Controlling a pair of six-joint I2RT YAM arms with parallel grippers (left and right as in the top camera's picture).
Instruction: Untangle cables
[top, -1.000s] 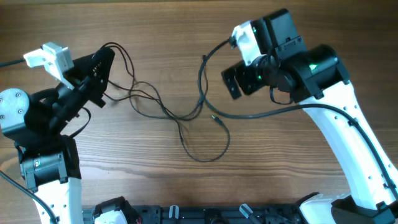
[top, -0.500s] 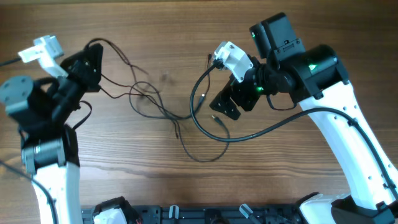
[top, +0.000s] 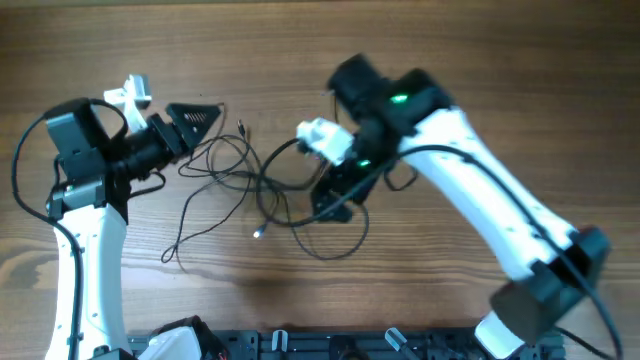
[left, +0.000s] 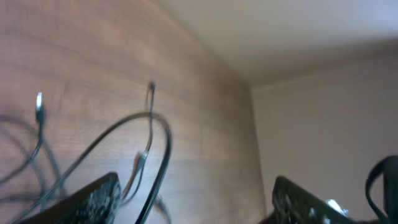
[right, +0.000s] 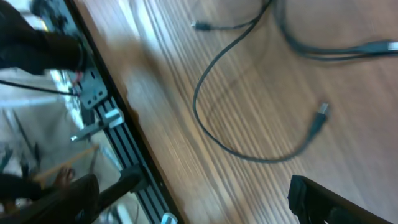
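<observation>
The cables (top: 255, 185) are thin dark wires lying in loose, overlapping loops on the wooden table, with one strand trailing to the front left (top: 180, 240). My left gripper (top: 200, 125) stands open at the left edge of the tangle. In the left wrist view, a strand (left: 163, 162) passes loosely between its fingers (left: 93, 199) near the left one, and small plug ends (left: 39, 102) lie beyond. My right gripper (top: 335, 205) hovers open over the right side of the tangle. Below the right gripper (right: 193, 186) lie a cable loop (right: 249, 152) and a plug (right: 320, 115).
A black rail (top: 300, 345) runs along the table's front edge and also shows in the right wrist view (right: 112, 118). The right arm's thicker black cable (top: 285, 150) arcs over the tangle by its white camera mount (top: 320, 135).
My left gripper has opened and let go of the cable, which has dropped into looser loops. The right arm has swung left and forward over the tangle.
</observation>
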